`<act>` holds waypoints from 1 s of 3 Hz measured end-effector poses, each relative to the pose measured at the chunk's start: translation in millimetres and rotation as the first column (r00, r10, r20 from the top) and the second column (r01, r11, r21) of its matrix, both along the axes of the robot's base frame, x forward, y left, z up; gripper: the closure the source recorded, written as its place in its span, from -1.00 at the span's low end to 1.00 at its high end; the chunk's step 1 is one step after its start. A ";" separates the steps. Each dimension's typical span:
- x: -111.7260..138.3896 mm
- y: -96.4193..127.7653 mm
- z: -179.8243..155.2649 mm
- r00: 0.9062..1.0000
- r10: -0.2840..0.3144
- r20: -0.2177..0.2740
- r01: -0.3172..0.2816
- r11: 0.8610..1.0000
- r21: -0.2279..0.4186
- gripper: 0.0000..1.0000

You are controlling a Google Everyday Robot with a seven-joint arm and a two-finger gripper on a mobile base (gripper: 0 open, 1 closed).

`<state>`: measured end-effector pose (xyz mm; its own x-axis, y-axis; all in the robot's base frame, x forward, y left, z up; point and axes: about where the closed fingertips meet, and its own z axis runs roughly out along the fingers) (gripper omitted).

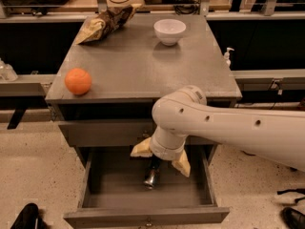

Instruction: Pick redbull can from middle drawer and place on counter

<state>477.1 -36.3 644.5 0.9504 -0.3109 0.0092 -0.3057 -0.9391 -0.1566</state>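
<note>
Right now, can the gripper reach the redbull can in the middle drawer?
Probably yes: the gripper hangs open right above the redbull can, and the middle drawer is pulled out, nothing covering it.

My gripper [161,157] hangs over the open middle drawer [114,190]. Its two tan fingers [142,149] are spread apart, one at 11 o'clock and one at 2 o'clock of the redbull can [151,178]. The can rests on the drawer floor near the middle (its upper end hides under my wrist). Up on the counter [143,66] sit an orange ball [78,81] at 8 o'clock, a crumpled bag [105,23] at 11 and a white bowl [169,31] at 1.
</note>
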 end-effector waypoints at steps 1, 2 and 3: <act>-7.9 22.6 -59.7 0.998 0.053 -0.036 -0.051 0.997 0.064 -1.00; -3.4 40.6 -105.6 0.998 0.041 -0.046 -0.036 0.994 0.101 -1.00; 2.0 50.1 -144.1 0.999 0.027 -0.022 -0.026 0.998 0.062 -1.00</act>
